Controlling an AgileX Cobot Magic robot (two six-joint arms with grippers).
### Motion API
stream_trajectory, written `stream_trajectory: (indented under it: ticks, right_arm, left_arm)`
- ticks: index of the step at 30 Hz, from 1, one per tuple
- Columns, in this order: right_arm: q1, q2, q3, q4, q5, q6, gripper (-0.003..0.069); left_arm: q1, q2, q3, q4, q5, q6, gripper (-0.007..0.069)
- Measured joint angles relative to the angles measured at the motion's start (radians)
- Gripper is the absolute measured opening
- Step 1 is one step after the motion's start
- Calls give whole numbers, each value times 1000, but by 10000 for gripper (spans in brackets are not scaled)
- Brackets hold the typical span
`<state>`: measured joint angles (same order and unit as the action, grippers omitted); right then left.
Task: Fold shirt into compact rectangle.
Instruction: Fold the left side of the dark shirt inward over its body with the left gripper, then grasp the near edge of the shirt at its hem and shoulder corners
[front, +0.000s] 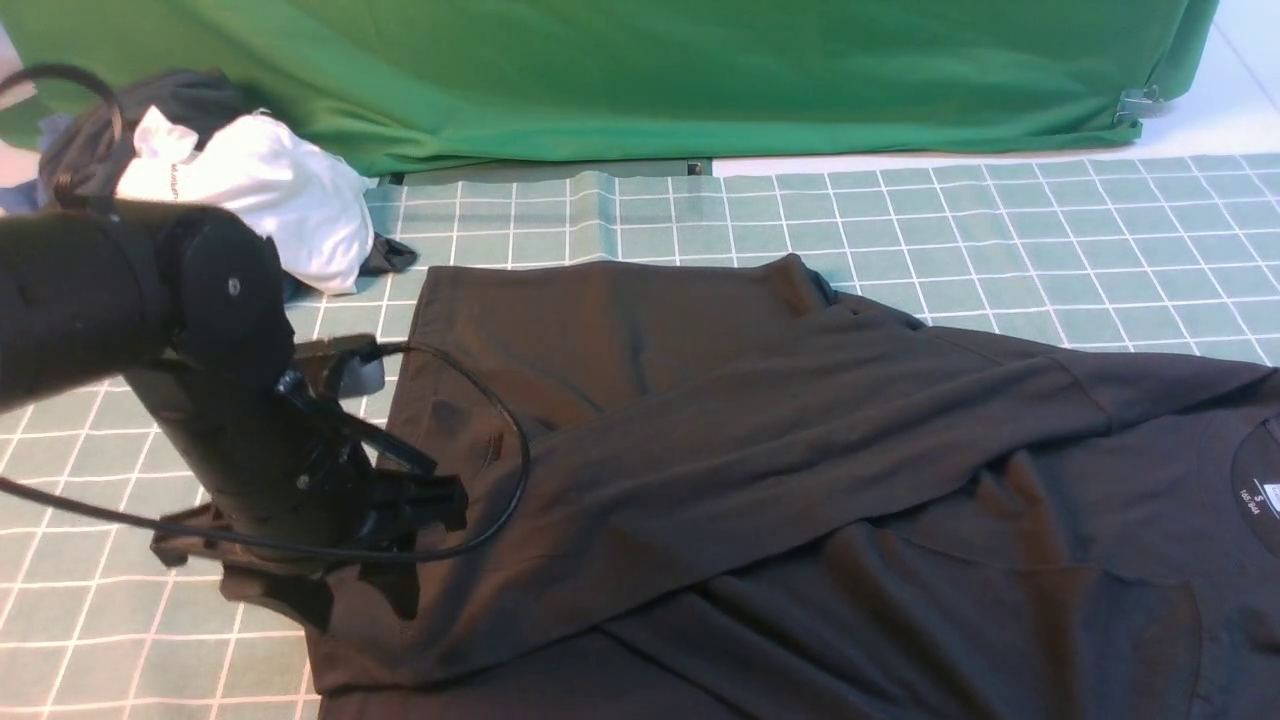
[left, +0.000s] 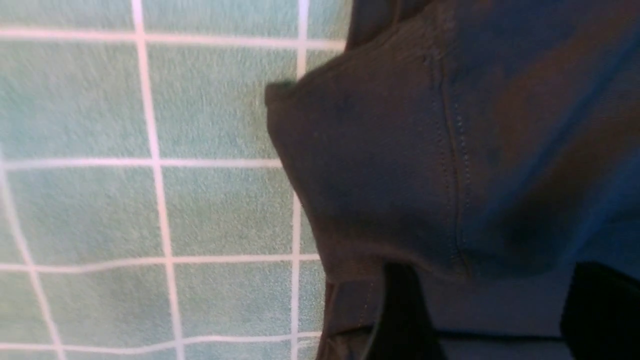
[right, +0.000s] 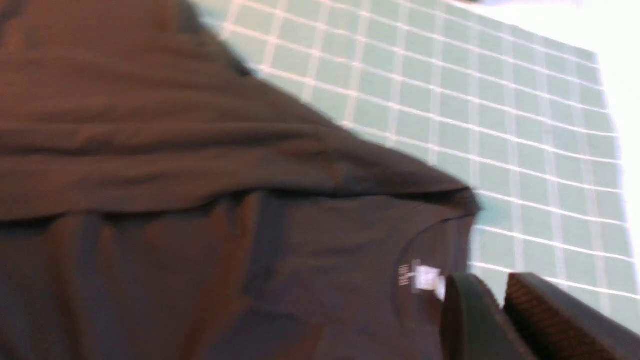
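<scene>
**Shirt (front: 760, 420) part folded; left hand (left: 497, 272) open at a hem corner**

Black cloth is seen spread across the green gridded mat (front: 1000, 220), from the left hand's side right over to the right edge of the front view. One broad panel is laid over diagonally on top of the rest. The collar, with its white neck label (right: 425, 277), is found at the right end.

The left hand's fingers are seen standing apart in its wrist view, and nothing is pinched between them. A stitched hem corner (left: 350, 165) lies just beyond them on the mat. The right hand (right: 492, 285) is caught raised above the collar, but the view is blurred. Whether it is open or shut cannot be told.

The fabric is judged light, soft and limp. It can be expected to sag, drag and wrinkle when lifted, and nothing about it looks fragile. The best hold is judged to be at the doubled hem, at a corner or along a seam, where the cloth is thickest.

One shirt is counted, with one neck label. Two hands are counted, one of them out of the front view. One heap of garments (front: 260, 200) is noted at the far left, near the shirt's far corner. One green backdrop (front: 650, 70) is hung behind.
</scene>
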<state>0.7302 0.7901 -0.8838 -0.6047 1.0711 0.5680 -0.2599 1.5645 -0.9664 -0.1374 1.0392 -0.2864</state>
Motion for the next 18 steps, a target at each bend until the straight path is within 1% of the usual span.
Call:
stream_trajectory:
  ticks: [3, 4, 5, 6, 9, 10, 11, 12, 13, 14, 15, 16, 18]
  right_arm:
    - [-55, 38, -64, 7, 6, -36, 111]
    - [-81, 59, -87, 22, 6, -61, 111]
    - [-116, 89, -110, 49, 6, -95, 111]
    - [-122, 94, -118, 54, 6, -108, 111]
    - [-243, 197, -171, 207, 6, -253, 111]
    - [-285, 242, -185, 272, 6, -325, 111]
    - [-302, 250, -188, 300, 6, -325, 111]
    - [-373, 326, -210, 423, 1, -464, 111]
    - [-416, 361, -222, 503, 0, -528, 111]
    - [-424, 379, -229, 519, 0, -544, 111]
    - [-483, 449, -260, 647, -1, -670, 111]
    - [-516, 494, -283, 719, -1, -739, 111]
    - [-543, 582, -341, 821, -8, -834, 115]
  left_arm:
    - [0, -46, -25, 22, 8, 8, 432]
    - [0, -65, -29, 32, 7, 9, 424]
    - [0, -96, -32, 44, 6, 10, 400]
    - [0, -101, -33, 46, 6, 9, 395]
    - [0, -207, -36, 66, 5, 12, 267]
    - [0, -248, -36, 66, 4, 19, 190]
    - [0, -254, -36, 66, 4, 22, 179]
    - [0, -310, -36, 66, 0, 36, 92]
    - [0, -344, -36, 66, -3, 41, 56]
    - [0, -351, -36, 66, -4, 44, 51]
    - [0, -410, -36, 66, -13, 55, 24]
    - [0, -440, -36, 66, -18, 57, 15]
    - [0, -494, -36, 66, -27, 58, 10]
